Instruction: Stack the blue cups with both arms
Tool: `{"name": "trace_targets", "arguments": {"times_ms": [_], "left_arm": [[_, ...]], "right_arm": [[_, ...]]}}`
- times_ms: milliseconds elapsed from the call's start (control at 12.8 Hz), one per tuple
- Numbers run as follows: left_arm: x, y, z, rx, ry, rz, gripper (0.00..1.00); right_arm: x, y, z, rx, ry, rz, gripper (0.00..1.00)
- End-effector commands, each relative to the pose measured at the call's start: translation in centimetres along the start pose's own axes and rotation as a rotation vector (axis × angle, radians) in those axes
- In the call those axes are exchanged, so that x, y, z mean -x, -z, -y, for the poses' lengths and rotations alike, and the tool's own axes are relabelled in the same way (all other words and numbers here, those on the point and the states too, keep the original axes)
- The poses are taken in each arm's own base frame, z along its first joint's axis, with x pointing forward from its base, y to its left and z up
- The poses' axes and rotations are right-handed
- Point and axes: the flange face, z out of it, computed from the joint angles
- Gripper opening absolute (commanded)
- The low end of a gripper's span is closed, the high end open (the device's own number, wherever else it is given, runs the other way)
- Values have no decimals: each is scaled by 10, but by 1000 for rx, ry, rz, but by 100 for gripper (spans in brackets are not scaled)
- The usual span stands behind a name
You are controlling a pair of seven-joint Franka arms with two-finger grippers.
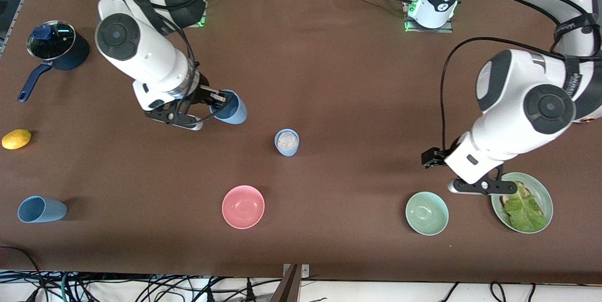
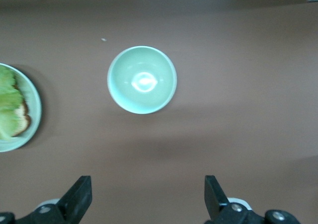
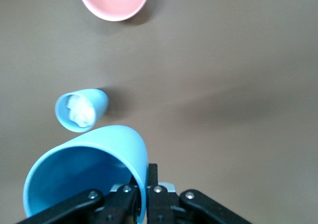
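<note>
My right gripper is shut on the rim of a blue cup and holds it tilted above the table; the cup fills the lower left of the right wrist view. A second blue cup with something white inside stands upright at the table's middle and also shows in the right wrist view. A third blue cup lies on its side near the front edge at the right arm's end. My left gripper is open and empty above bare table beside the mint-green bowl.
A pink bowl sits nearer the front camera than the middle cup. A mint-green bowl and a green plate with lettuce are at the left arm's end. A dark blue pot and a lemon are at the right arm's end.
</note>
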Motion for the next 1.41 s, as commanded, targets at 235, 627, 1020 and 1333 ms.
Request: {"name": "trace_targets", "arguments": {"times_ms": [235,627,1020,1333], "left_arm": [[13,24,129,25,-101,21,100],[33,43,162,16,56,20,100],[79,79,142,28,35,149,100],[97,96,121,12,-2,139,100]], "right_arm": [[19,-73,69,-59,-110,-75,0],[15,-123,92,-88,-118,-151,0],[22,-138,98,-62,-89,-163,0],[20,-148,95,-34,-82,-174,72]]}}
